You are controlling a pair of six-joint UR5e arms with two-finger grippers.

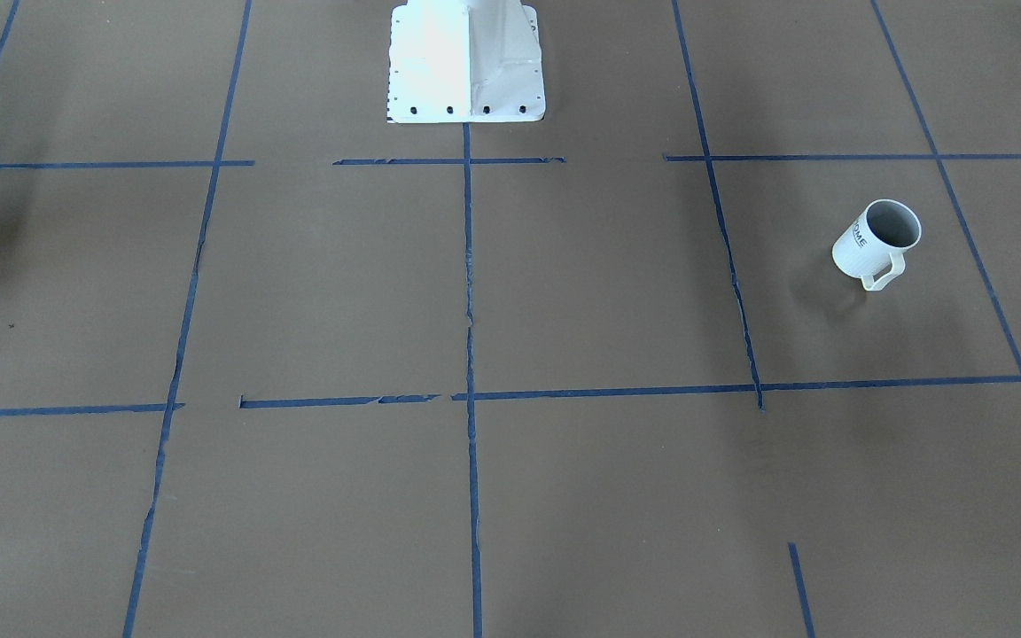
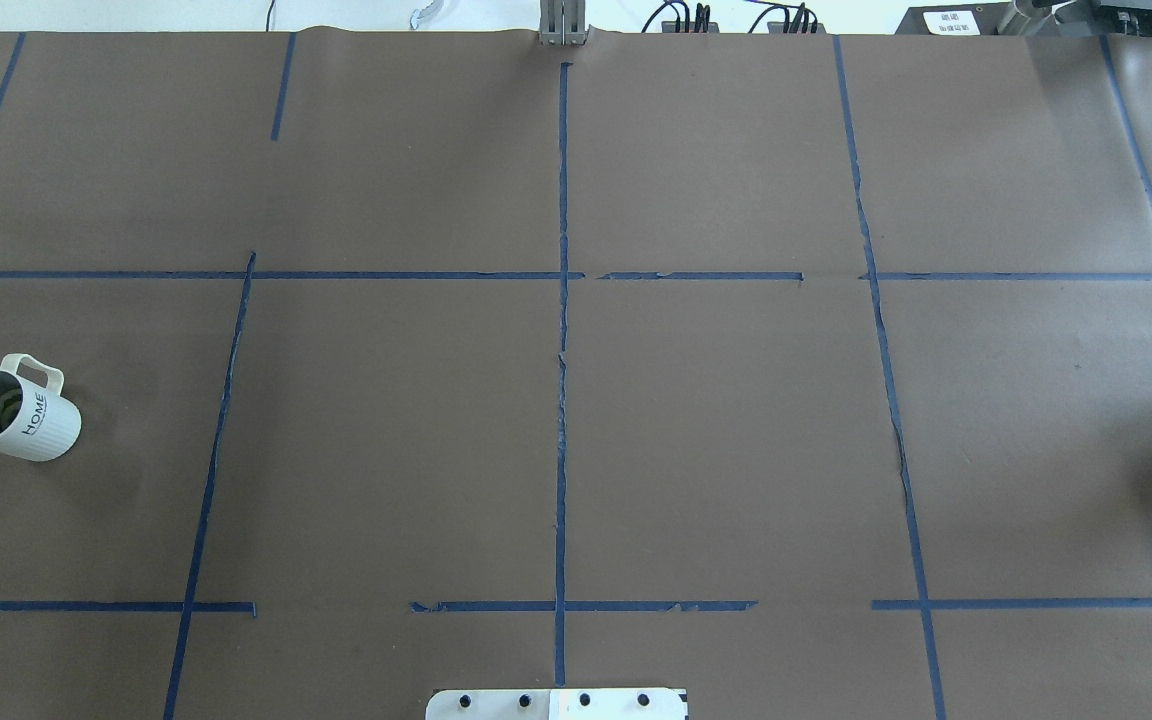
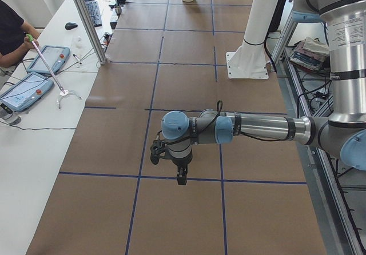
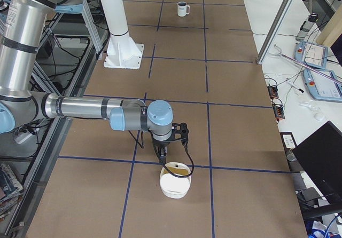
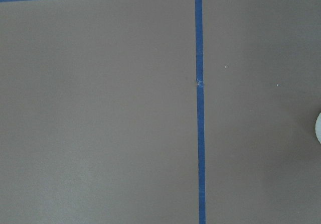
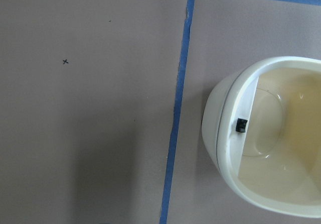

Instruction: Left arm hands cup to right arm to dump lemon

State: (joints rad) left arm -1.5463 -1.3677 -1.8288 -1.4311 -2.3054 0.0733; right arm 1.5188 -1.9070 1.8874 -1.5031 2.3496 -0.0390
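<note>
The off-white cup (image 2: pixel 34 428) with "HOME" on its side stands upright on the brown table at my far left, handle toward the table's far edge. It also shows in the front view (image 1: pixel 865 248) and, far off, in the exterior right view (image 4: pixel 183 9). A small pale yellow-green thing, the lemon (image 2: pixel 7 404), shows dimly inside it. My left gripper (image 3: pixel 180 178) hangs low over the table in the exterior left view; I cannot tell if it is open. My right gripper (image 4: pixel 162 153) hangs beside a white bowl; I cannot tell its state either.
The white bowl (image 4: pixel 174 184) with a cream inside sits at the table's right end, and fills the right of the right wrist view (image 6: pixel 225 128). The white robot pedestal (image 1: pixel 466 62) stands at the table's edge. Blue tape lines grid the table. An operator sits at a side desk (image 3: pixel 11 32).
</note>
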